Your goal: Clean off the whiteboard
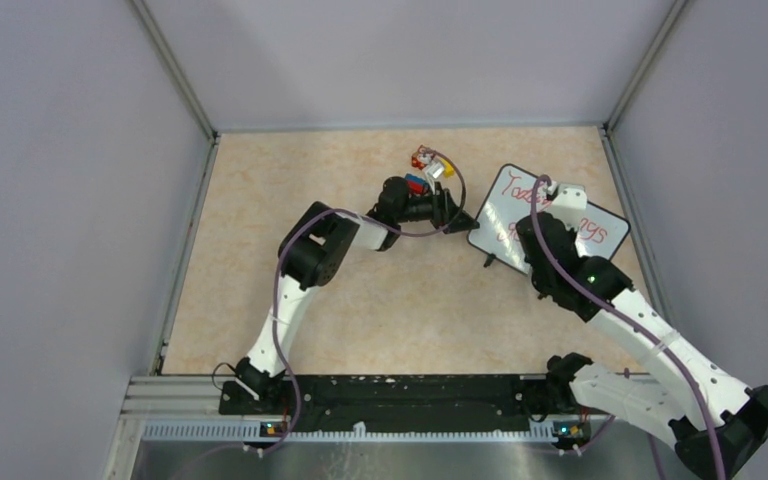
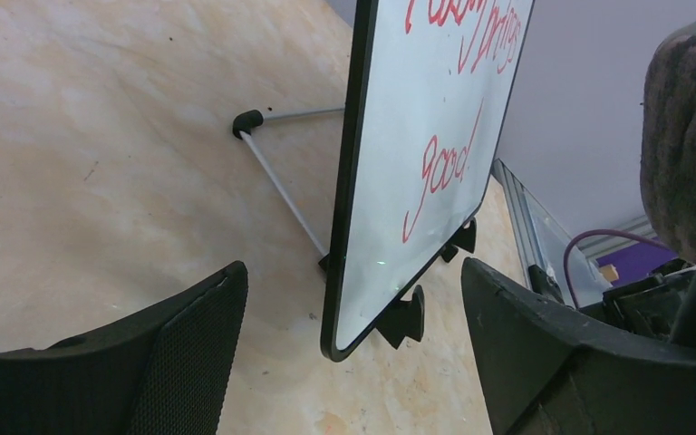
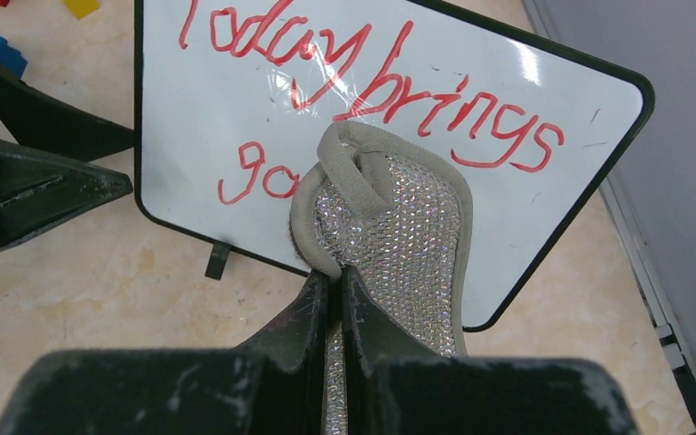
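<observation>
The beige marbled table (image 1: pixel 380 300) fills the floor of a grey-walled enclosure. Both arms reach toward its far right part. The left arm (image 1: pixel 310 250) stretches across from the left, and the right arm (image 1: pixel 650 340) comes up from the near right corner. The whiteboard (image 1: pixel 508 200) stands there propped on a thin wire stand (image 2: pixel 285 186) with black feet, leaning back, one short edge toward the left arm. Red handwriting covers its glossy face: "Today brings" on the upper line and a word starting "go" below. The left gripper (image 2: pixel 353 272) has its fingers spread wide, one on each side of the board's near lower corner, touching neither face in the left wrist view. The right gripper (image 3: pixel 335 285) is pinched tight on a scrubbing pad (image 3: pixel 399 236) with a glittery mesh face, grey trim and a loop at its top. The pad is held in front of the board's face, clear of it, covering the end of the lower word. A few small coloured blocks (image 1: pixel 426 165) sit on the table just beyond the left gripper.
</observation>
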Robot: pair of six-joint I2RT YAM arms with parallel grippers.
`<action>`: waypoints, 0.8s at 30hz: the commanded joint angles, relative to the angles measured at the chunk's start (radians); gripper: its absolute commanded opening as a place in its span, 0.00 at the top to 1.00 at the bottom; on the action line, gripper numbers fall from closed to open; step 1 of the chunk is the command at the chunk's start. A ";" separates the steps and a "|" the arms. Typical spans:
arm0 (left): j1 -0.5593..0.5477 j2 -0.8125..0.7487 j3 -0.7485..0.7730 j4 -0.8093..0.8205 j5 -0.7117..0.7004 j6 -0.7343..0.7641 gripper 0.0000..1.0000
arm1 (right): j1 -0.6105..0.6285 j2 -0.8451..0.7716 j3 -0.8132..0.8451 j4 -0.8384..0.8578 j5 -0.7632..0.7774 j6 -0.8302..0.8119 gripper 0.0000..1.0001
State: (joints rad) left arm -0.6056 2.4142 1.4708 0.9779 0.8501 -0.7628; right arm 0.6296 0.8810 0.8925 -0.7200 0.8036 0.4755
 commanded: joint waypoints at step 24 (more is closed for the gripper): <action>-0.028 0.142 0.119 0.252 0.096 -0.115 0.57 | -0.185 0.090 -0.112 0.114 0.153 0.129 1.00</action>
State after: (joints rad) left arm -0.6250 2.5427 1.5543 1.1534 0.9218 -0.8734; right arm 0.4549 0.9882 0.8120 -0.6533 0.8986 0.5655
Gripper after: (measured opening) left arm 0.439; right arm 0.018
